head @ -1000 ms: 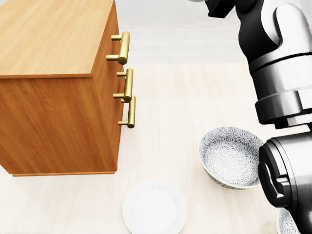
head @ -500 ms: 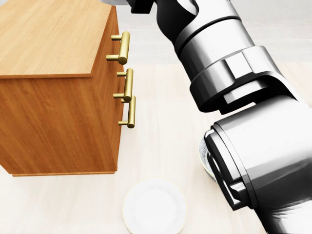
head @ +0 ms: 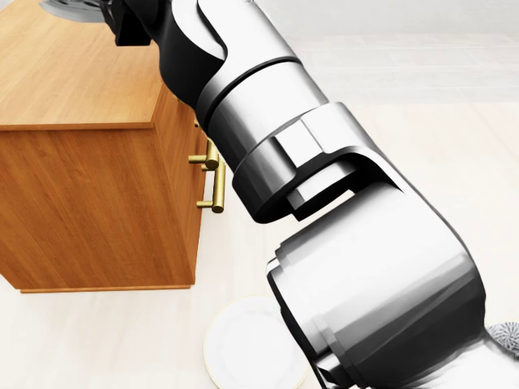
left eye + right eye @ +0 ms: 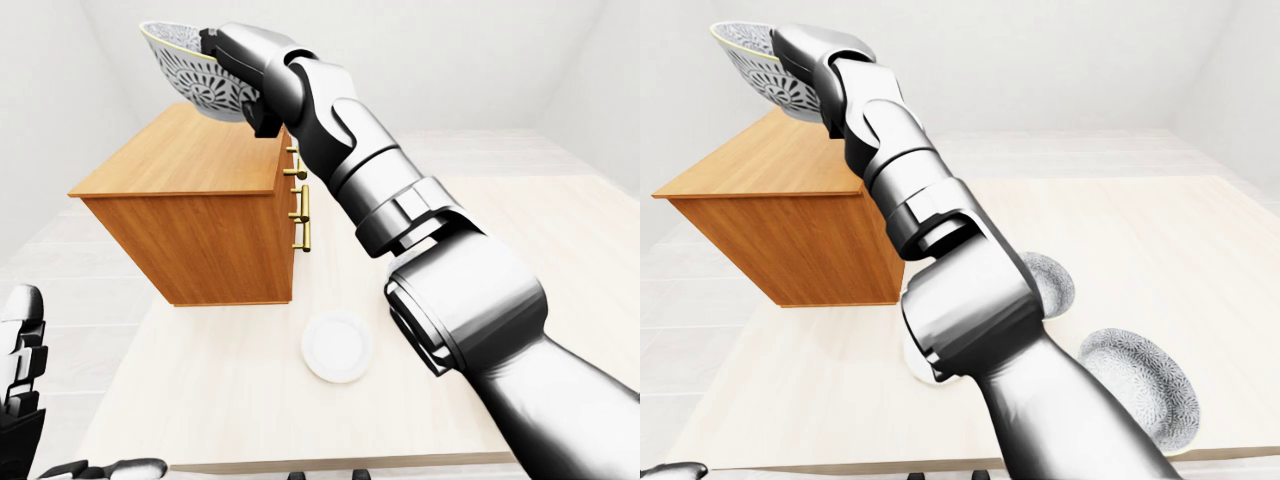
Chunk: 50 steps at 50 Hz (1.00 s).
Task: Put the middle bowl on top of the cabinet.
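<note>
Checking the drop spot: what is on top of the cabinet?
Nothing rests on the visible cabinet top; the right robot hand holds the bowl above it. The arm hides one corner.

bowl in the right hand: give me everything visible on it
The bowl looks ceramic: white with a dense dark floral print on the outside and a pale yellowish rim. Only a sliver of the inside shows. It is tilted, with its mouth toward the left-eye view's upper left, and held up above the wooden cabinet, apparently not resting on its top. Only the right hand touches it, fingers closed on its right-hand rim.
</note>
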### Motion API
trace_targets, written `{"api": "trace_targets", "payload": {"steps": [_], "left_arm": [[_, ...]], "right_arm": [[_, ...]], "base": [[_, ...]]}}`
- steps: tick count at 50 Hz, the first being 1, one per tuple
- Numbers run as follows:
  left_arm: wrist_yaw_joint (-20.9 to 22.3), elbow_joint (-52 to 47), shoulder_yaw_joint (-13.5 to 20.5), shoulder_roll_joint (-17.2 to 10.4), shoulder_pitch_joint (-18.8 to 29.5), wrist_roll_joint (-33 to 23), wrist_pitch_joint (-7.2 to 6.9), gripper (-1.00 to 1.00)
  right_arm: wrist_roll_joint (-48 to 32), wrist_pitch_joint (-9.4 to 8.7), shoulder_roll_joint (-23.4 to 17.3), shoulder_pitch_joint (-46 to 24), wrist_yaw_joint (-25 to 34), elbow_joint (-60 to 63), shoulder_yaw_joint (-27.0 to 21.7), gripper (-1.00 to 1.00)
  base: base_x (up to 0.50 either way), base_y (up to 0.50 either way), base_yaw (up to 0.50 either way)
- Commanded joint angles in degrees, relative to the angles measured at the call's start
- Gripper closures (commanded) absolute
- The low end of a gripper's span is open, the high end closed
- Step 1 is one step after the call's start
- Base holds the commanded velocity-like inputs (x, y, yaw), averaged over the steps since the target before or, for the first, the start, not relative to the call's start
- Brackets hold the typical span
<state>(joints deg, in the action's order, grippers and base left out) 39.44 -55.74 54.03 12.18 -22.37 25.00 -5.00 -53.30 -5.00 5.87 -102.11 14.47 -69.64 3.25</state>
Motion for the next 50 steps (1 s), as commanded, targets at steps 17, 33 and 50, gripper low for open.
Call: {"api": "trace_targets", "payload": {"steps": [17,33,50], "left_arm": [[0.56,2.33,5.2,2.7,-1.08,3.38,0.0,-1.0],[0.56,2.56,5.86,3.02,-1.0,3.85,0.0,-1.0],[0.56,2.02,6.65,2.4,-1.02,4.69,0.0,-1.0]], "right_arm": [[3.3,0.0,6.55,3.9,-9.01,-0.13,1.36,1.0],[2.67,0.0,6.76,6.23,-9.31,-0.65,2.06,1.0],[1.06,0.0,7.15,6.81,-8.54,-0.54,2.65,1.0]], "base": [[0.0,0.0,0.0],[0.0,0.0,0.0],[0.0,0.0,0.0]]}}
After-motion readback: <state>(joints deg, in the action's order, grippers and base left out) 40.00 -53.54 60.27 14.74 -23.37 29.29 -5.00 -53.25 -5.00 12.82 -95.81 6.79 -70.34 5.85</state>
